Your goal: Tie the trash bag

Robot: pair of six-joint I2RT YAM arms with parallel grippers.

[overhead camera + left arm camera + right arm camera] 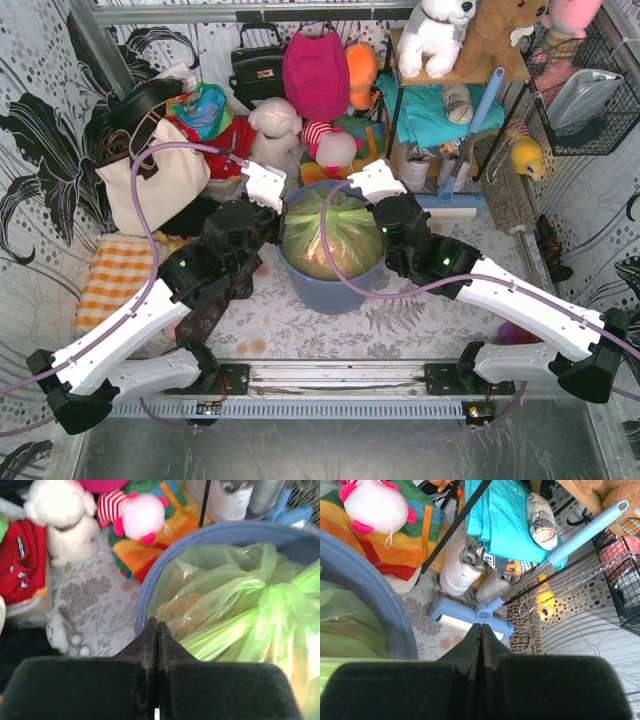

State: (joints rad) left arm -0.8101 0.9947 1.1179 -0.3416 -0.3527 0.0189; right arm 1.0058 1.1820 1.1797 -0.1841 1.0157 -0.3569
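My left end effector [158, 626]: fingers pressed together, at the rim of the blue-grey round plastic bin [210, 532]. Right end effector [481, 629]: likewise clamped flat. The thin translucent lime-green trash bag [235, 590] sits inside the bin, neck knotted. Beyond: white plush toy [60, 520].

The top camera looks steeply down from the near edge, far away. Both wrist cameras look close at the blue bin [310, 296] from opposite sides.
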